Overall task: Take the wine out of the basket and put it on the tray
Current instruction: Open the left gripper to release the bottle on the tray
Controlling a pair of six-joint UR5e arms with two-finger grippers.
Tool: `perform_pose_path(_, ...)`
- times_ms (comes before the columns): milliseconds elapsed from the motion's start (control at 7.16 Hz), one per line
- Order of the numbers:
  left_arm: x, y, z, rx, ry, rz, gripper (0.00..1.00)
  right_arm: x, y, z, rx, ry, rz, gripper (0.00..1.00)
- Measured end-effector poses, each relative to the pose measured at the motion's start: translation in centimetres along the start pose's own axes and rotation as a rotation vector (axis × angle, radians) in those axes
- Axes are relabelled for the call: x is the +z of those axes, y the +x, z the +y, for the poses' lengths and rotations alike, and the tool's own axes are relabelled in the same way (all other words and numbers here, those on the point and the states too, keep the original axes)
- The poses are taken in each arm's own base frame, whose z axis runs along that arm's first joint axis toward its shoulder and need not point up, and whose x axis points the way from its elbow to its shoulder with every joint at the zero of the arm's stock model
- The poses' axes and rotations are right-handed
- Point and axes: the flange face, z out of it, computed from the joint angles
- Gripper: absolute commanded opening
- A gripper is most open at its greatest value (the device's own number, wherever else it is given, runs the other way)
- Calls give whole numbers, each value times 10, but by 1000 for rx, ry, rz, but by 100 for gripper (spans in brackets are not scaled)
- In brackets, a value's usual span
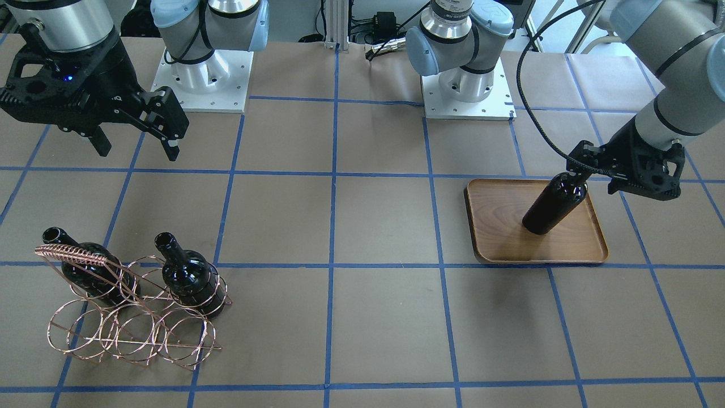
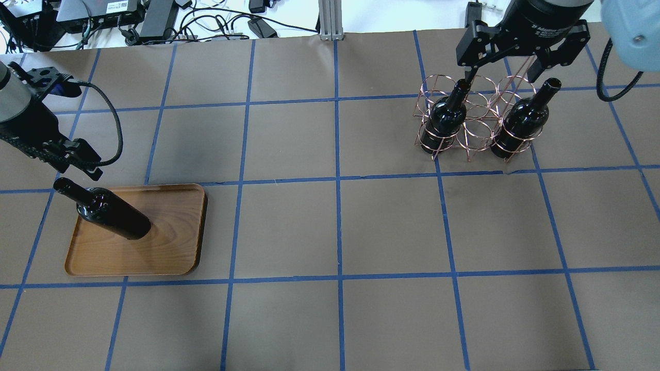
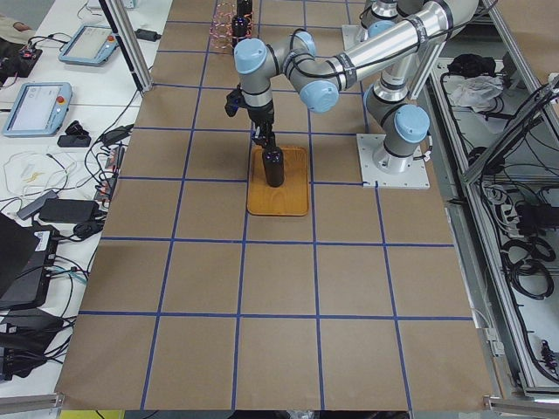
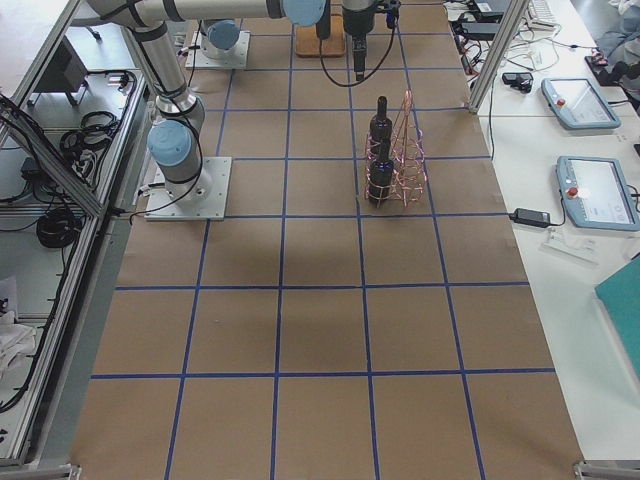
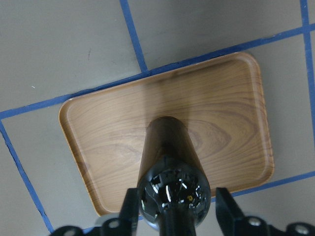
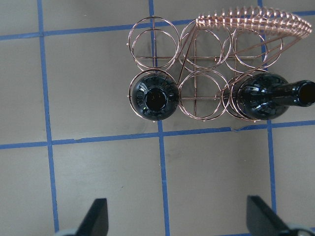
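Since one glossy near-black glass wine bottle [image 5: 165,147] stands upright on the flat brown wooden tray [image 5: 221,93], directly below the left hand [image 5: 174,209], one transfer is judged complete. That hand's fingers [image 5: 129,212] are spread clear of the neck. Two identical bottles [image 6: 153,96] sit in the copper wire basket [image 6: 246,19] on the counter [image 6: 98,172] beneath the wide-open, empty right hand [image 6: 179,216], so they are apparently next.

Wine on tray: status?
Left gripper open, jaws astride neck. Wine upright on tray. Right gripper open, raised, clear of basket; two bottles inside.
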Motion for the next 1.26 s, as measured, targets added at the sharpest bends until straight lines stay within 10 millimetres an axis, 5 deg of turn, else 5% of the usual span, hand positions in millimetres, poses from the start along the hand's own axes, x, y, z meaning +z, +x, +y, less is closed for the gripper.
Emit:
perform_pose_path(279, -35, 8, 7, -66, 1, -10, 100, 0, 0, 0, -1, 0, 0, 100)
perform_pose_path(559, -92, 22, 14, -202, 7, -24, 100, 0, 0, 0, -1, 0, 0, 100)
perform_pose_path(838, -128, 75, 8, -246, 39, -50, 100, 0, -1, 0, -1, 0, 0, 100)
perform_pose_path(1257, -141, 159, -2, -214, 71, -66, 100, 0, -1, 0, -2, 1, -1, 100)
